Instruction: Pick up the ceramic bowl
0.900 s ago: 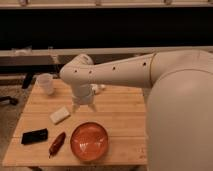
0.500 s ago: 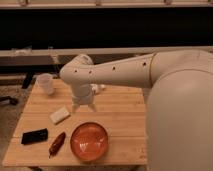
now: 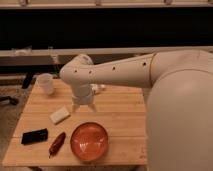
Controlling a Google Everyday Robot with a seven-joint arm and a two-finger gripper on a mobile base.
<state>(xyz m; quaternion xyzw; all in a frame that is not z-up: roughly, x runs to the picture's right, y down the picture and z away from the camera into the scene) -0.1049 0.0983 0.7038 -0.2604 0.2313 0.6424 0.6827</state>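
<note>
The thick white robot arm reaches in from the right, running leftward across the far half of the light wooden slatted table [image 3: 125,112] and bending down at a rounded wrist joint. Below that joint the white two-finger gripper [image 3: 84,107] points straight down over the middle of the table. Its two tips stand apart with nothing between them, and they are well above the wood.

The glossy orange-red round ceramic bowl [image 3: 89,141] sits upright near the front edge of the table, in front of the gripper and a little to its right, apart from it and untouched.

A small white rectangular block [image 3: 60,115] lies just beside the gripper on its left. A flat black rectangular object [image 3: 34,135] and a slim dark red elongated object [image 3: 57,143] lie left of the bowl, the red one nearer to it. A small translucent white cup [image 3: 46,83] stands at the far left corner. A small white item [image 3: 98,88] lies behind the wrist, partly hidden.
</note>
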